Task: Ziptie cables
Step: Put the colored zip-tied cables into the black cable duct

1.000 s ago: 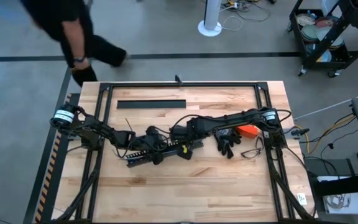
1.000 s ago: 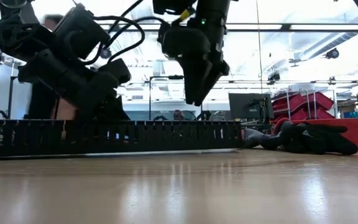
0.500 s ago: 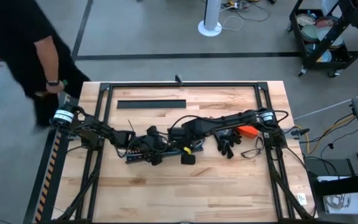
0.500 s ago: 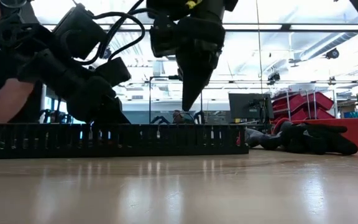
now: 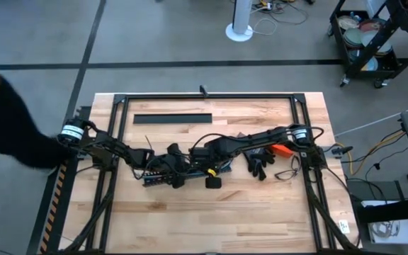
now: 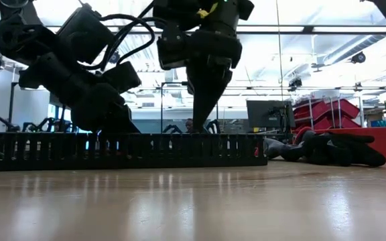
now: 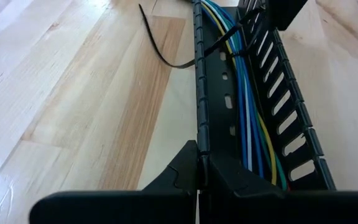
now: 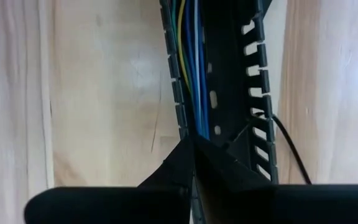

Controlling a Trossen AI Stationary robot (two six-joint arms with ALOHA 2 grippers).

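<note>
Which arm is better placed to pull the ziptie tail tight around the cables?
Probably the right. The loose tail of the ziptie lies close to the right gripper, which pinches the duct wall beside the looped cables. The left gripper also pinches the duct, farther along.

My table (image 5: 211,219) is pale wood planking inside a black frame. Lying on it: a slotted black duct (image 5: 179,173) at frame centre, a flat black strip (image 5: 172,118) upper left, black gloves (image 5: 261,164) and an orange object (image 5: 282,149) centre right.
</note>
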